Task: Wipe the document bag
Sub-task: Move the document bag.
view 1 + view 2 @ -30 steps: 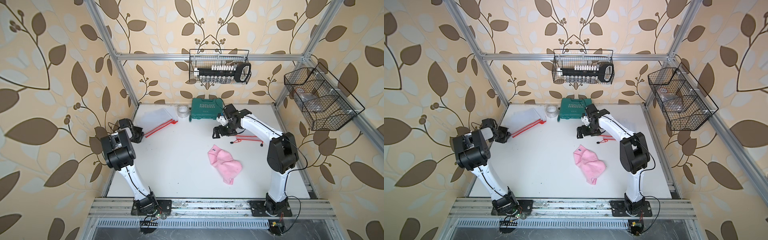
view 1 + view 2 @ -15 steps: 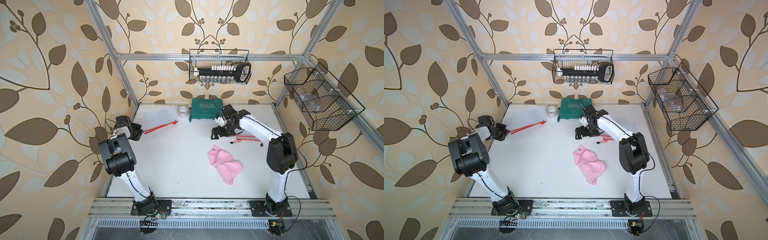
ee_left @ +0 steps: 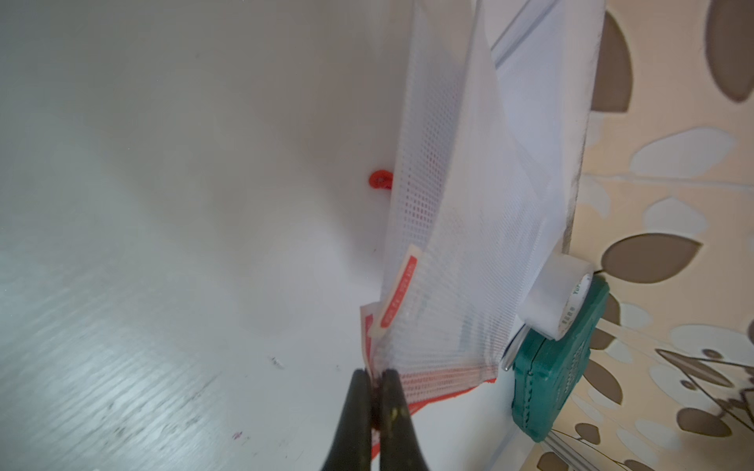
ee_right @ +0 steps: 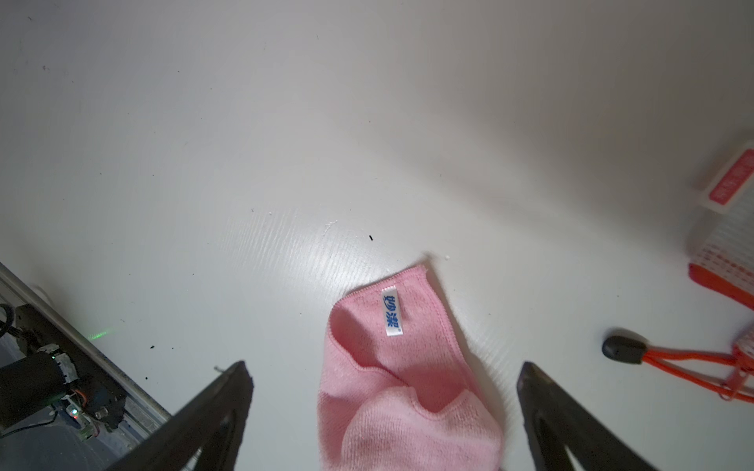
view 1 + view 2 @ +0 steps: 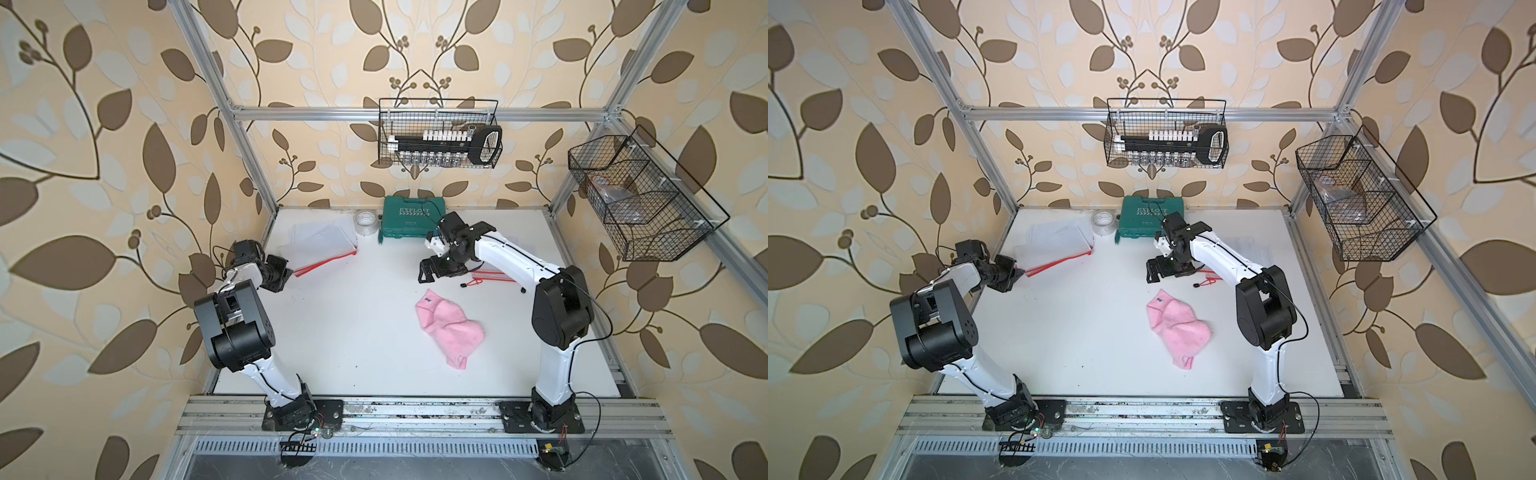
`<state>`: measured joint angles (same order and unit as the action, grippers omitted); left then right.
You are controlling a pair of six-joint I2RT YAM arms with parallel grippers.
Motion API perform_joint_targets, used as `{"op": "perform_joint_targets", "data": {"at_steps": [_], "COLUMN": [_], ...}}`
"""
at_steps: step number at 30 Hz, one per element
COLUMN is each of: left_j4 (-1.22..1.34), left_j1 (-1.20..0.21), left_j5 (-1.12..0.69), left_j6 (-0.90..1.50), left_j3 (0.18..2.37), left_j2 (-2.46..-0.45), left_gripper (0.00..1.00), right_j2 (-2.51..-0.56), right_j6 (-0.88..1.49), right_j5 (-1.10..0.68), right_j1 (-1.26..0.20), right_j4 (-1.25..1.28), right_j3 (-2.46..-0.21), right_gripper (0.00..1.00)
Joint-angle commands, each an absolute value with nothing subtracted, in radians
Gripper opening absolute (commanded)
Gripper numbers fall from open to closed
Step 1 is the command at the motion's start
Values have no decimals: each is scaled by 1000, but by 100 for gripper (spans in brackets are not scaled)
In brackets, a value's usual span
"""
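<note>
We pin the bag (image 3: 449, 253); wiping not yet begun.
Our left tool (image 3: 377, 379) is pinched shut on a corner of the bag, which lies on the counter (image 5: 353, 332) near the case (image 5: 413, 216). Our right tool (image 4: 383, 363) gapes empty over the cloth (image 4: 408, 428); next it should lower and close.

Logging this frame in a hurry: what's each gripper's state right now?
Left gripper: shut on the document bag, at its red edge.
Right gripper: open, holding nothing.

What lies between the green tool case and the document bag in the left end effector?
A tape roll stands between the document bag and the green tool case; both top views show it.
</note>
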<state>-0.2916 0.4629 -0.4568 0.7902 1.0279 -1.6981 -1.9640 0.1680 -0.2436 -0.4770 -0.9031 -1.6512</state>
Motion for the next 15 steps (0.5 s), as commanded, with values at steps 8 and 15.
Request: {"op": "perform_joint_targets", "data": {"at_steps": [8, 15], "left_j4": [-313, -305], "left_j1": [423, 422], "left_j5": [-493, -489], "left_j6": [772, 774], "left_j3": [914, 918], "left_j2": [-1620, -1631], "left_gripper": [19, 40], "right_j2": [-2001, -2016], "right_j6": [175, 176], "right_j5": [-242, -238], "right_j1": [-507, -519], "right_j4": [-919, -927], "right_j3": [-1659, -1671], "right_gripper": [98, 98]}}
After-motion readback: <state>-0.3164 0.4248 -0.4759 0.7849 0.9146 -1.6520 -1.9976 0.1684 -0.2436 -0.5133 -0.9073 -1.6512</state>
